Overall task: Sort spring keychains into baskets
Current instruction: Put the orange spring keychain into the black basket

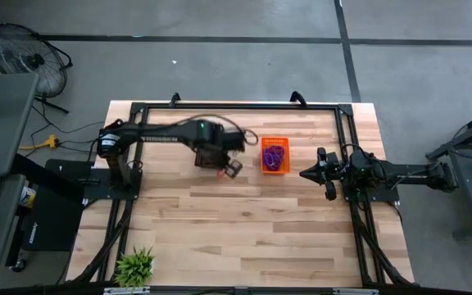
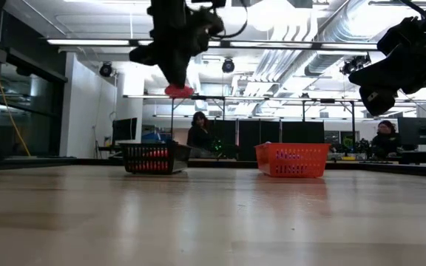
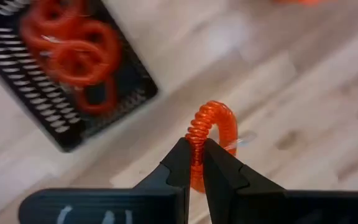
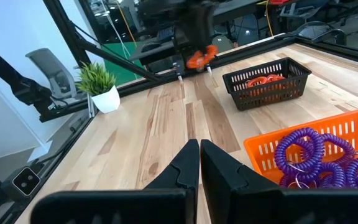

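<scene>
Left wrist view gives you the clearest look: an orange-red keychain is pinched by its coil between the left gripper fingertips, most of the loop sticking out past them. Your left gripper is pressed together on that one thin strand, nothing more. In the low view it hangs high above the surface, over the black basket.

That basket already holds several orange-red keychains, and from the wrist it sits off to one side of the held loop, not squarely under it. The orange basket, just right of the black one in the high view, holds the purple keychains. No loose ones show on the surface, so you look close to done.

Your right gripper waits at the right side, fingers pressed together and holding nothing, near the orange basket.

Watch these, as I judge it:
- The hold is on a narrow bit of coil. A quick swing could let the springy loop twist or slip free early.
- Releasing from this height invites a bounce. The keychain could hit the basket rim and roll onto the wood.
- If you let go before centring over the black basket, it lands beside it.
- The baskets are light; lowering carelessly could nudge the black one.
</scene>
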